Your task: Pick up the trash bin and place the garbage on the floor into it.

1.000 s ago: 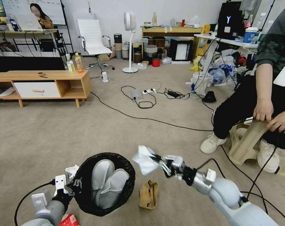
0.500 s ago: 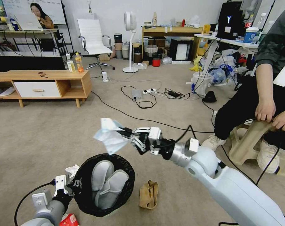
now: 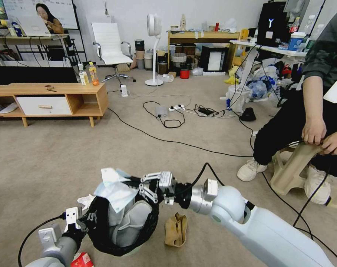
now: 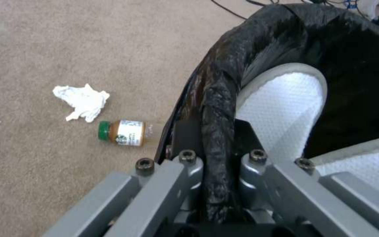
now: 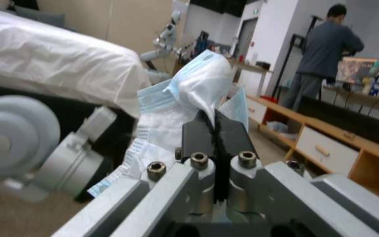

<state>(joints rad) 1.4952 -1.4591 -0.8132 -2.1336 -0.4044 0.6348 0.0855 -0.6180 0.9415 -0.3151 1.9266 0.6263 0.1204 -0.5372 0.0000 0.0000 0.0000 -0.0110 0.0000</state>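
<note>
1. My left gripper (image 4: 218, 184) was clamped tight on the rim of the trash bin (image 3: 101, 233), pinching the black bag (image 4: 352, 46) that lined it. The bin was held low by the floor (image 3: 64, 155), tipped a bit toward me.
2. Two pale grey slippers (image 3: 129, 218) sat inside the bin.
3. My right gripper (image 3: 133, 187) reached over the bin's top edge. Its fingers were pressed together on a crumpled blue-and-white face mask (image 3: 114, 191) — the mask hung right above the opening.
4. On the carpet, a brown paper bag (image 3: 175, 230) lay just beside the bin.
5. A white tissue (image 4: 81, 101) and a small green-capped bottle (image 4: 123, 132) lay near the bin's other side — close together.
6. A red-white wrapper (image 3: 81, 260) lay by my left arm.
</note>
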